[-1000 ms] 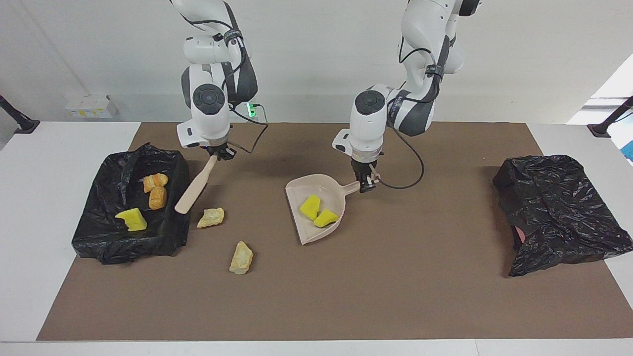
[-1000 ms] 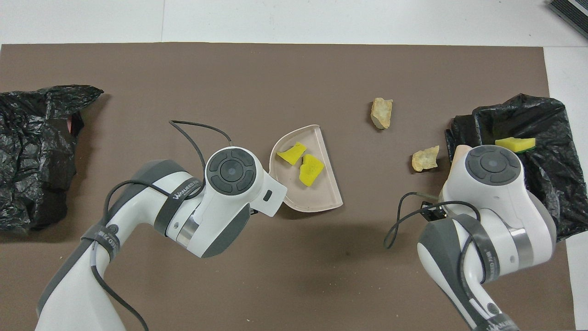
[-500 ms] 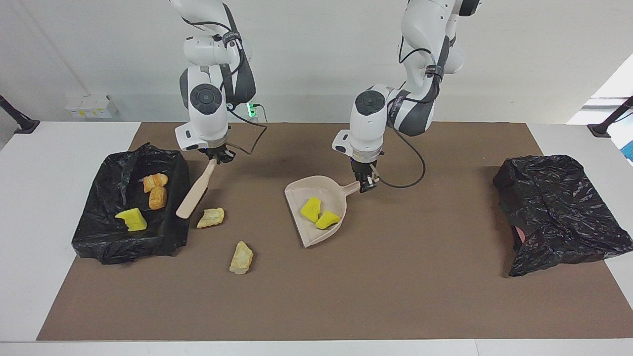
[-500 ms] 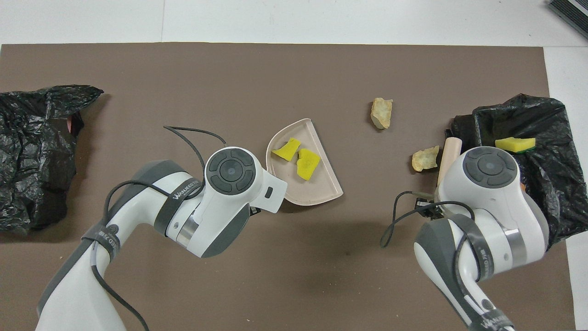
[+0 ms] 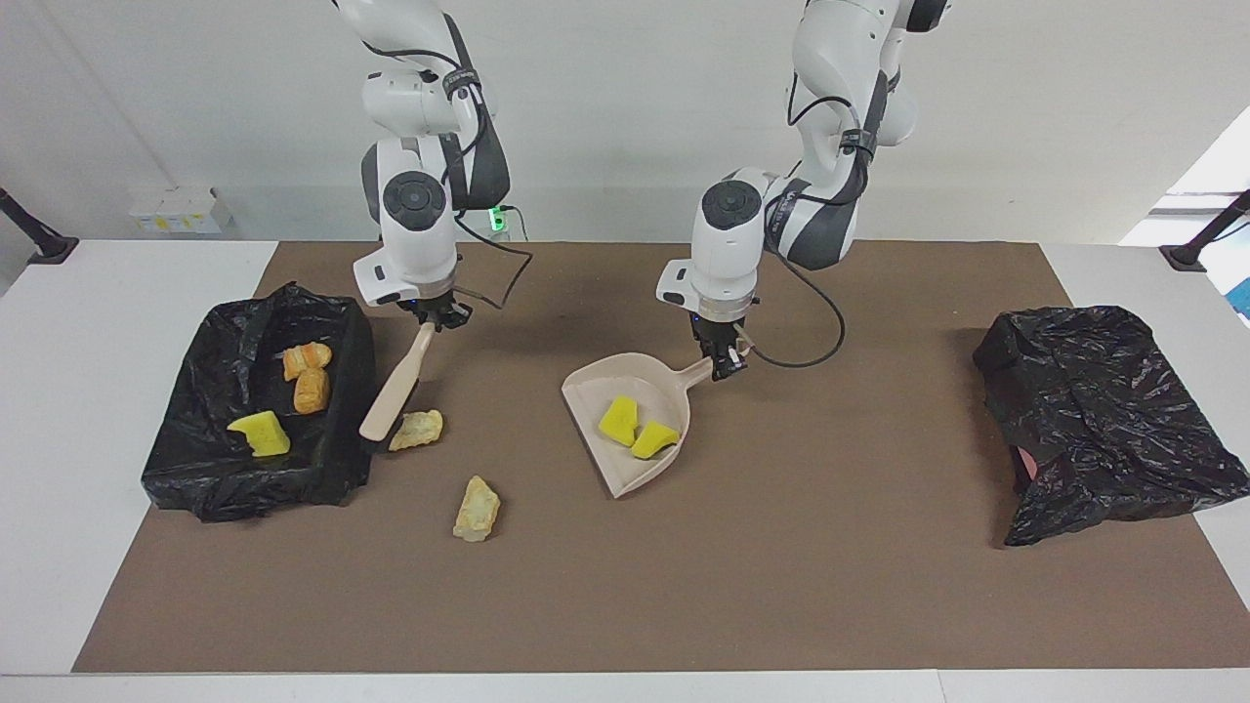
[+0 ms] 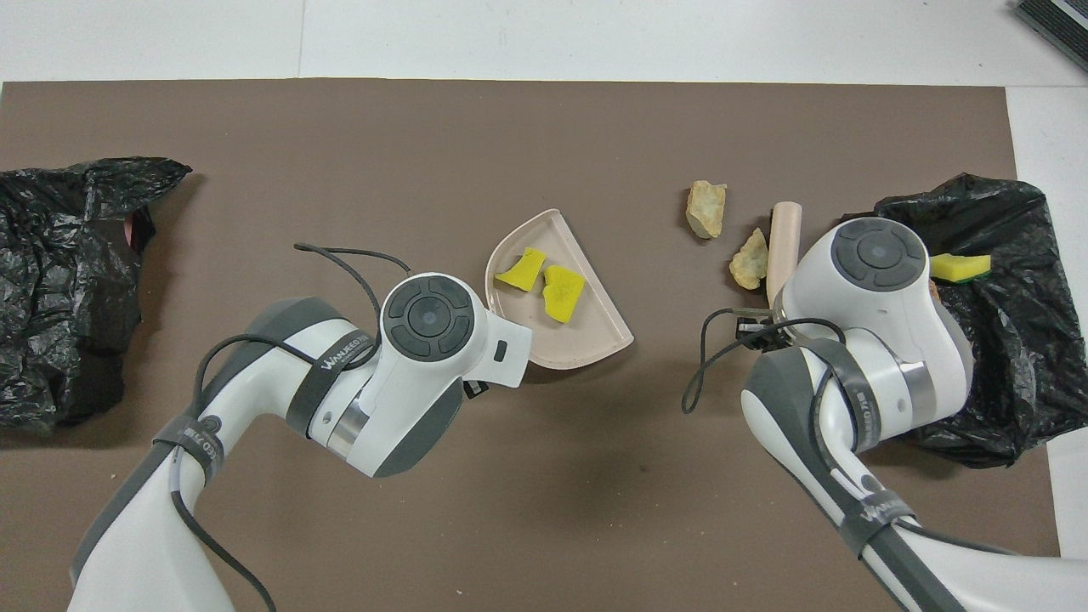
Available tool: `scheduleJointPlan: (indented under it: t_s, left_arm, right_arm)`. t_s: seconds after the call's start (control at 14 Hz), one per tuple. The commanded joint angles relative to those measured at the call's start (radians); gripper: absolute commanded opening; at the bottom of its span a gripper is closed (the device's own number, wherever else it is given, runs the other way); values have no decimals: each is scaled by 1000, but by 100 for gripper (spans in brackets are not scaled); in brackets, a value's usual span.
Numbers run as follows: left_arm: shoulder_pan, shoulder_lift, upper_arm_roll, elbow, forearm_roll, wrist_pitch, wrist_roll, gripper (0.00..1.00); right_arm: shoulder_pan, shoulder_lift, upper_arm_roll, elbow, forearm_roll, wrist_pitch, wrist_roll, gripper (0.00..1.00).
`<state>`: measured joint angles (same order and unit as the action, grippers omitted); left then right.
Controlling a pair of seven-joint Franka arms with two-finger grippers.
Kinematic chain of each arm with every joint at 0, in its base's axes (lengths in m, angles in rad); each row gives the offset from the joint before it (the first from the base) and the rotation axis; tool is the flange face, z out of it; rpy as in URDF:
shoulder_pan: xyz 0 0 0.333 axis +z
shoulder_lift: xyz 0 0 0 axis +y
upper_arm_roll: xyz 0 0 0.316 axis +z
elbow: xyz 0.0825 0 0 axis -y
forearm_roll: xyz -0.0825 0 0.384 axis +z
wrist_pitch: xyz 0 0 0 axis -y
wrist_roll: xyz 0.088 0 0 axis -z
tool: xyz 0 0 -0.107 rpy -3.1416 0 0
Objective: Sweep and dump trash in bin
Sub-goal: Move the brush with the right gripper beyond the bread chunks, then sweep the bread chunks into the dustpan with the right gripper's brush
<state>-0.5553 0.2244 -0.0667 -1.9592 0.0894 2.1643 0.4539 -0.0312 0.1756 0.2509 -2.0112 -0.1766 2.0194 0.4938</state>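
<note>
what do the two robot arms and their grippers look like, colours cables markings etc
Both arms are glossy white with dark grey joint sections and round grey caps with a recessed disc. Grey lettering runs along a band near each wrist. A loose black cable loops beside each wrist. The left gripper and right gripper are small and black.

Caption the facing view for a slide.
Left end effector holds the dustpan with two yellow chunks; right end effector angles a brush beside a tan chunk.
</note>
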Motion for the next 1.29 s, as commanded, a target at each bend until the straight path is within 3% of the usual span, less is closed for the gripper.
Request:
scheduleJointPlan:
  t_s: [0.0,0.14,0.36,0.64,0.93,1.21]
  left_arm:
    - [-3,-17,5,-20,-14,2,-7,0]
    - [-3,-17,5,-20,-14,-1,-7,0]
    - [6,-17,5,-9,-63,-61,-6,0]
    - [6,-16,5,8,-80,-116,-7,0]
    - [3,-14,7,16,-80,-124,-70,0]
    - [-2,-14,5,10,-80,-110,-75,0]
  right_arm:
    - [2,106,2,150,-15,-8,-34,0]
    - [5,168,4,213,-18,-1,-60,0]
    - [4,191,4,229,-53,5,-150,0]
    - [25,190,5,229,-43,5,-294,0]
    - [95,168,14,200,-37,-17,-313,0]
    - [109,130,89,137,-27,-24,-408,0]
